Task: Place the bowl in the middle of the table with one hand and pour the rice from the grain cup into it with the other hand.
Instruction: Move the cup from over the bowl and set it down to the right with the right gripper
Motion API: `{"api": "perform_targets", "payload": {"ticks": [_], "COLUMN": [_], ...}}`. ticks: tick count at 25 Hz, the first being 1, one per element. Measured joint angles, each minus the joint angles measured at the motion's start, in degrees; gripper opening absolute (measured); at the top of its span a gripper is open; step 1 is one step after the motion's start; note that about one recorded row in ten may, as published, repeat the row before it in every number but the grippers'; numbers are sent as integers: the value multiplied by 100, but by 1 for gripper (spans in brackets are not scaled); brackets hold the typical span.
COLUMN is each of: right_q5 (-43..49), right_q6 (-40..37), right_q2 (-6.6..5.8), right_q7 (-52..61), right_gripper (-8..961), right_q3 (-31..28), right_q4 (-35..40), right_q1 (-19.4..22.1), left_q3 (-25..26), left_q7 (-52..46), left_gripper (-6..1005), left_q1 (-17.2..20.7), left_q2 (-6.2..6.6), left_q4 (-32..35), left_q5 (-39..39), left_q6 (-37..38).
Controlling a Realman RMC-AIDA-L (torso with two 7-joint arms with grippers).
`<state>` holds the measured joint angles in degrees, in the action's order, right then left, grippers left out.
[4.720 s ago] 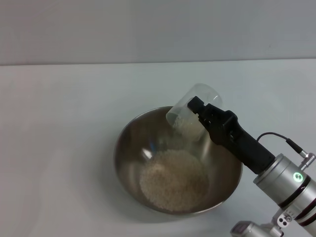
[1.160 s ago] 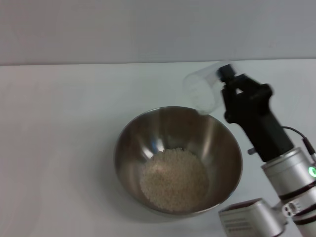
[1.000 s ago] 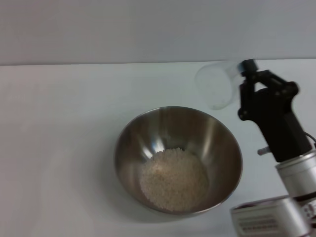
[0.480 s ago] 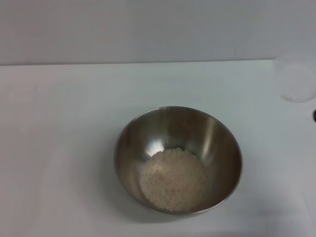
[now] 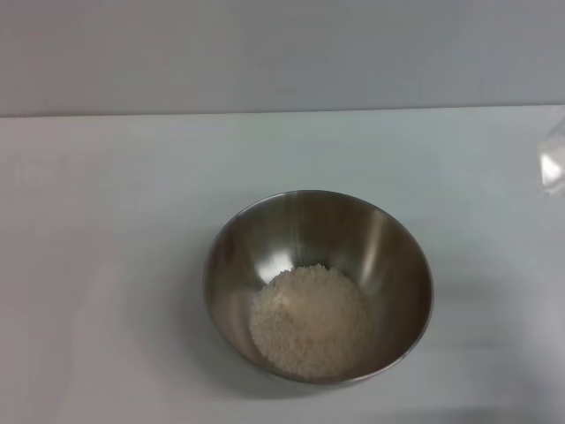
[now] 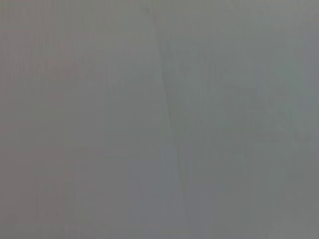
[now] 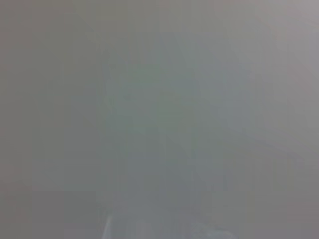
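The steel bowl [image 5: 319, 284] stands in the middle of the white table [image 5: 106, 265]. A mound of cream rice [image 5: 310, 321] lies in its bottom. Only a blurred sliver of the clear grain cup [image 5: 553, 163] shows, at the right edge of the head view, well to the right of the bowl and apart from it; no rice is visible in that part. Neither gripper nor either arm appears in the head view. Both wrist views show only a plain grey surface, with no fingers and none of the task's things but the clear cup's edge, faint at the bottom of the right one.
A pale grey wall [image 5: 282, 53] runs behind the table's far edge. White tabletop surrounds the bowl on all sides.
The right arm has swung the emptied cup up and away to the right, from over the bowl to the picture's right edge, and has left the head view. Bowl and rice stay still.
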<state>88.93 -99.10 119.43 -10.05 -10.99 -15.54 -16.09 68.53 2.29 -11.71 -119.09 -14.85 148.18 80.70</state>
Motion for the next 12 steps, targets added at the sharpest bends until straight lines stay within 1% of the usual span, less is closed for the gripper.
{"api": "perform_targets", "payload": {"ticks": [1,3,4,5,8,10,12], "right_q5": [-3,-4,-4,-5,-6,-7,-7], "right_q6": [325,476,476,692,852,1099,1176], "right_q2": [-11,-12,-12,-4,3,5,5], "right_q7": [384,522,522,594,595,603,602], "right_gripper": [4,5,5,5,5,5,5], "right_q3": [-110,-131,-131,-137,-134,-142,-139], "right_q4": [60,97,97,154,167,168,171], "right_q1": [64,89,89,123,138,138,129], "left_q3": [0,0,0,0,1,-2,-4], "left_q7": [0,0,0,0,0,0,0], "left_gripper": [787,787,787,787,787,787,787], "left_q1": [3,4,7,8,2,-9,-13], "left_q2": [0,0,0,0,0,0,0], "left_q4": [0,0,0,0,0,0,0], "left_q5": [0,0,0,0,0,0,0], "left_q6": [-18,-18,-20,-20,-20,-20,-20]}}
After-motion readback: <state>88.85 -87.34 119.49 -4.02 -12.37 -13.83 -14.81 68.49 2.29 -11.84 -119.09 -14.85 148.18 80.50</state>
